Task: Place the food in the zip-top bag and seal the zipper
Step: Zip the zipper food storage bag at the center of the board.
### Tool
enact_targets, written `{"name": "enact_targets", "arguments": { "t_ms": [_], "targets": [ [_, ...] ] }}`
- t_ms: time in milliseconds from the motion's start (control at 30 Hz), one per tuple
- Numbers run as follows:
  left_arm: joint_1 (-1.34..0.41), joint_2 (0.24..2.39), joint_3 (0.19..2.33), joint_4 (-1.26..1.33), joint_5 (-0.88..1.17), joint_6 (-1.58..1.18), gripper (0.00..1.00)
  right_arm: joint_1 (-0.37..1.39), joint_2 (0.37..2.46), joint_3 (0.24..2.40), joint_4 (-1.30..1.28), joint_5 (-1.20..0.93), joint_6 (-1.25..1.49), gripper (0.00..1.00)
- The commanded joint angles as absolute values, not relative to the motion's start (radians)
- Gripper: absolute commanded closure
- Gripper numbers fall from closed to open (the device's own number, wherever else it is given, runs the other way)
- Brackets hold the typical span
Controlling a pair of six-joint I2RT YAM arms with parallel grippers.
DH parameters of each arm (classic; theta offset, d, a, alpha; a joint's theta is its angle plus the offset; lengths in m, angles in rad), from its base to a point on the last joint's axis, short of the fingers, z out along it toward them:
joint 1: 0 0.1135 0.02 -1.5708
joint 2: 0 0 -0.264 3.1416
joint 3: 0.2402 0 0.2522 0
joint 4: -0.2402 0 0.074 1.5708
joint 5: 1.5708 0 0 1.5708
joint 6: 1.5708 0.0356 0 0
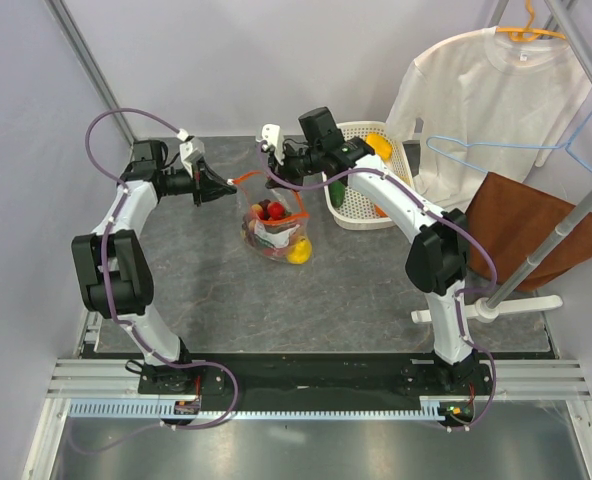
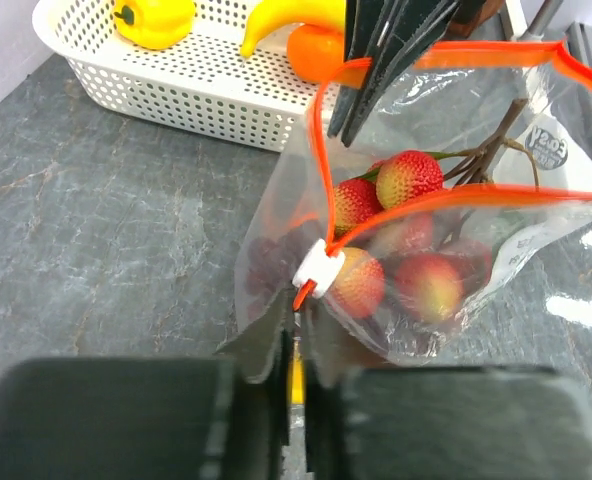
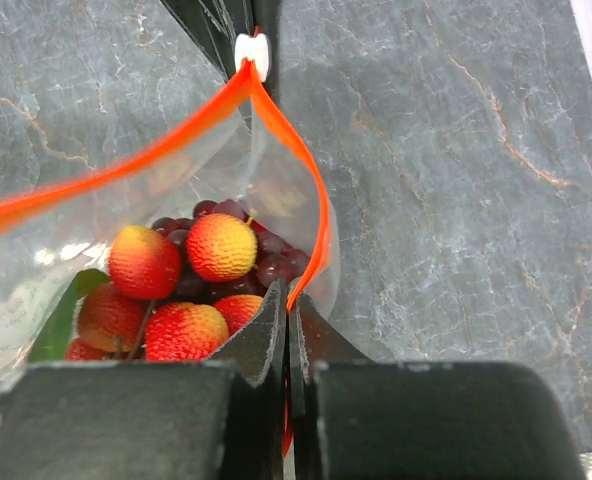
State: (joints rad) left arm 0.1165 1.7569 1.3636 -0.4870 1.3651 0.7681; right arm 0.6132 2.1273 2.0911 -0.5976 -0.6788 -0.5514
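Here, left gripper (image 2: 294, 345) and right gripper (image 3: 287, 330) each pinch the zipper (image 2: 476, 52); food (image 3: 221, 247) sits inside the zip-top bag (image 2: 446, 120).

The left claw (image 2: 296, 335) pinches the zipper (image 2: 328, 180) beside its white slider (image 2: 319, 268)

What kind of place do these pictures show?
Probably a robot lab cell, not a home: two arms bolted to a grey table, plain walls, and props such as a white shirt on a hanger.
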Motion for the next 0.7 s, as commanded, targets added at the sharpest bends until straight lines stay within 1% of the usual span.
{"name": "enact_targets", "arguments": {
  "t_ms": [0,67,100,133,167,200,233,300,367,467,567,600,667],
  "targets": [
    [0.115,1.686,1.333,-0.430,1.414,0.727,0.98,0.617,2.123,2.135,-0.513,-0.678,-0.581,0.99],
    [0.117,1.654,1.313,-0.431,1.394,0.716,0.98,0.612,2.121,2.132,-0.496,-0.652,-0.560,0.95],
    [0.115,1.648,1.310,-0.431,1.382,0.707,0.98,0.611,2.121,2.138,-0.483,-0.643,-0.549,0.81],
    [0.117,1.643,1.307,-0.431,1.367,0.689,0.98,0.606,2.125,2.149,-0.483,-0.635,-0.537,0.68],
    [0.118,1.637,1.308,-0.430,1.359,0.654,0.98,0.597,2.122,2.175,-0.485,-0.634,-0.520,0.51],
    [0.117,1.629,1.308,-0.433,1.347,0.635,0.98,0.592,2.118,2.186,-0.483,-0.630,-0.488,0.22],
    [0.118,1.625,1.312,-0.436,1.330,0.624,0.98,0.591,2.106,2.197,-0.480,-0.624,-0.468,0.14],
    [0.117,1.612,1.319,-0.451,1.312,0.608,0.98,0.589,2.089,2.218,-0.462,-0.623,-0.433,0.04],
    [0.117,1.612,1.350,-0.459,1.272,0.556,0.98,0.589,2.060,2.223,-0.434,-0.644,-0.399,0.02],
    [0.117,1.641,1.440,-0.558,1.253,0.569,0.98,0.607,2.039,2.218,-0.373,-0.698,-0.338,0.02],
    [0.117,1.673,1.520,-0.662,1.239,0.597,0.98,0.647,2.028,2.194,-0.327,-0.710,-0.327,0.09],
    [0.115,1.680,1.532,-0.678,1.238,0.601,0.98,0.658,2.025,2.186,-0.307,-0.709,-0.325,0.14],
    [0.117,1.683,1.542,-0.704,1.239,0.621,0.98,0.686,2.028,2.160,-0.287,-0.703,-0.315,0.18]
  ]
}}
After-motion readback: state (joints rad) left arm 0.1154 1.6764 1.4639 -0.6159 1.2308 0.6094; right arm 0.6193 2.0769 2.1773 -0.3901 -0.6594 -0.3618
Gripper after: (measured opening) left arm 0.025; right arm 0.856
